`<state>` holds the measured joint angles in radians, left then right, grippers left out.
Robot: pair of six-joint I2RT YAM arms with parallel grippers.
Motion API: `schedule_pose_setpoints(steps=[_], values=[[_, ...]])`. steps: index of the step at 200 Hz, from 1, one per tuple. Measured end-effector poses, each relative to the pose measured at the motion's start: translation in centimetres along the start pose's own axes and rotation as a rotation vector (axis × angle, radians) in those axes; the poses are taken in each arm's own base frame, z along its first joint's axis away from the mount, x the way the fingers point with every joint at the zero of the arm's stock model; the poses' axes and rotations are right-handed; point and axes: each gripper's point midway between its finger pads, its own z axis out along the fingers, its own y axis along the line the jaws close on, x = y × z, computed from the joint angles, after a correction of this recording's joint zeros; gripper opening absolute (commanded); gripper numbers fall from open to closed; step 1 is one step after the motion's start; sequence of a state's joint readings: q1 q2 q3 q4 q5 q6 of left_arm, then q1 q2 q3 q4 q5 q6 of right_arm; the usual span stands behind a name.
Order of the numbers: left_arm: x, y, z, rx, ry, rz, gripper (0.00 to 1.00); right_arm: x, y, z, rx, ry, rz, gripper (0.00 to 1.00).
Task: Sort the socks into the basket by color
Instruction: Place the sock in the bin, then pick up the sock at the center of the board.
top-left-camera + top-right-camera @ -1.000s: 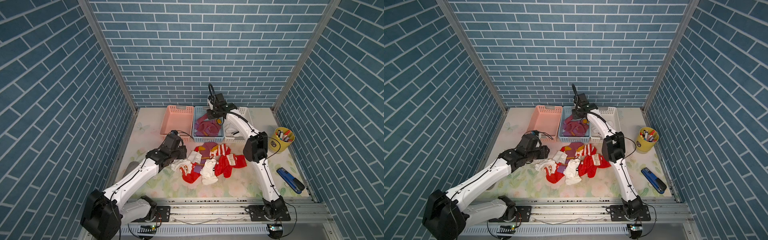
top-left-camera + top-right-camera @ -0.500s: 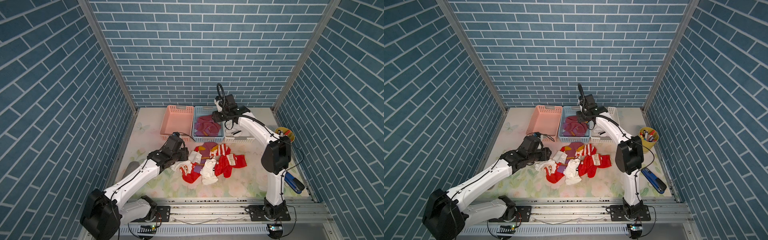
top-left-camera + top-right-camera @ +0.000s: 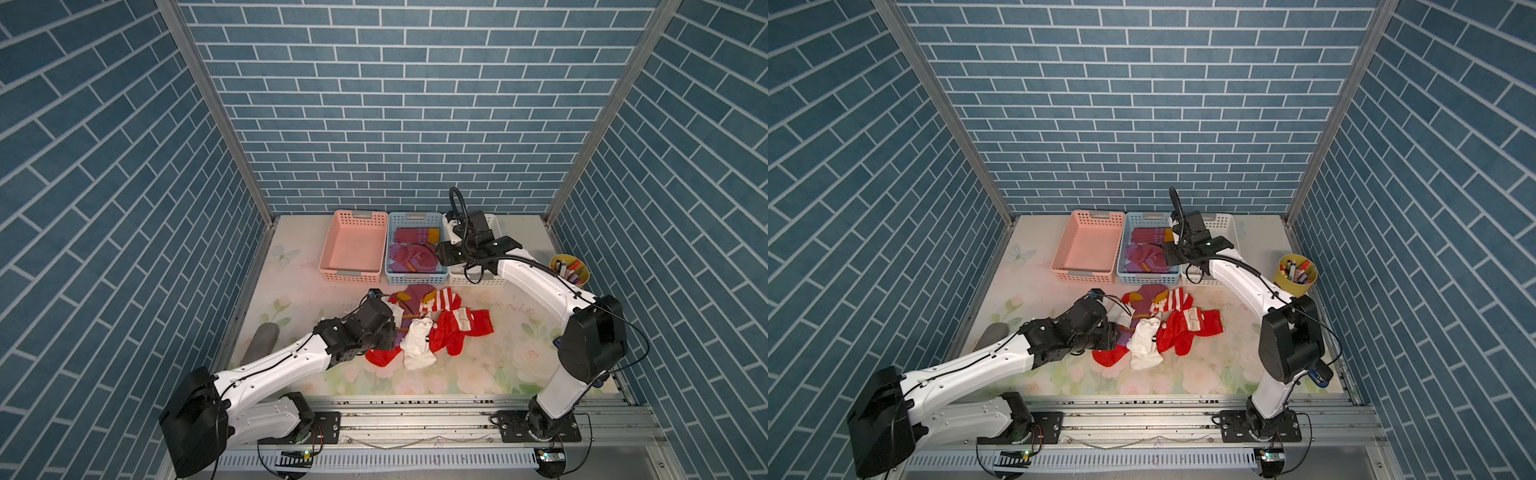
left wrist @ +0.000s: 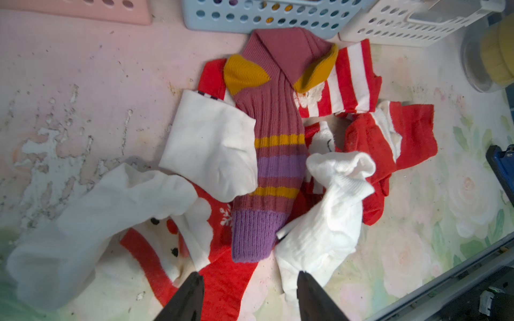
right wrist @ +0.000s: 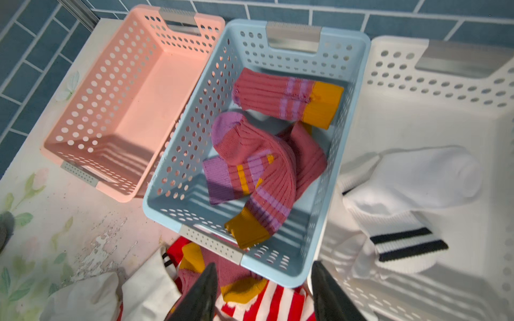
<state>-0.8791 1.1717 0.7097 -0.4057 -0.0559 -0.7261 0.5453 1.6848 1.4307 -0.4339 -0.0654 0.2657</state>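
Note:
Several socks (image 3: pixel 424 328) lie in a pile mid-table: a purple sock with orange patches (image 4: pixel 274 155), white socks (image 4: pixel 211 144), and red Santa socks (image 4: pixel 389 144). My left gripper (image 4: pixel 249 275) is open just above the pile's near edge, over a red sock (image 4: pixel 230 280) and beside a crumpled white sock (image 4: pixel 328 222). My right gripper (image 5: pixel 264 268) hangs open and empty above the front rim of the blue basket (image 5: pixel 194 125), which holds purple socks (image 5: pixel 261 166). The white basket (image 5: pixel 417 116) holds a white sock with black stripes (image 5: pixel 411 189). The pink basket (image 5: pixel 125 111) is empty.
The three baskets stand side by side along the back wall in both top views (image 3: pixel 417 276). A yellow cup of markers (image 3: pixel 569 270) stands at the right. A blue tool (image 3: pixel 1318 376) lies behind the right arm's elbow. A grey object (image 3: pixel 262 336) lies at the left edge.
My right gripper opened over the blue basket, left a purple sock there, and drew back towards the basket's front rim as its elbow swung right. My left gripper edged closer to the pile.

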Motion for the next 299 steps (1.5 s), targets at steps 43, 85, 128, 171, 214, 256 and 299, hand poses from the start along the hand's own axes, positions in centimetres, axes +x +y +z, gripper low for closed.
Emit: schedule_pose_setpoints(steps=[43, 85, 128, 171, 214, 256, 299], values=[[2.3, 1.1, 2.4, -0.051, 0.076, -0.013, 0.61, 1.8, 0.0, -1.9, -0.014, -0.020, 0.032, 0.54], [2.5, 0.5, 3.8, -0.033, 0.089, -0.021, 0.61, 3.8, -0.3, -2.5, -0.013, -0.016, 0.072, 0.54], [3.1, 0.0, 5.4, -0.025, 0.123, -0.018, 0.55, 5.2, -0.7, -2.3, -0.006, 0.003, 0.095, 0.54], [2.5, -1.2, 6.0, 0.000, 0.132, 0.000, 0.46, 5.4, -0.9, -3.3, 0.006, -0.015, 0.099, 0.54], [2.0, -1.6, 5.8, 0.008, 0.122, 0.011, 0.36, 5.8, -1.1, -3.5, 0.010, -0.016, 0.100, 0.54], [1.7, -1.9, 5.7, 0.012, 0.118, 0.026, 0.12, 5.9, -1.1, -3.4, 0.011, -0.016, 0.100, 0.54], [1.3, -2.0, 5.1, 0.010, 0.111, 0.041, 0.07, 6.1, -1.2, -3.3, 0.012, -0.015, 0.101, 0.54]])
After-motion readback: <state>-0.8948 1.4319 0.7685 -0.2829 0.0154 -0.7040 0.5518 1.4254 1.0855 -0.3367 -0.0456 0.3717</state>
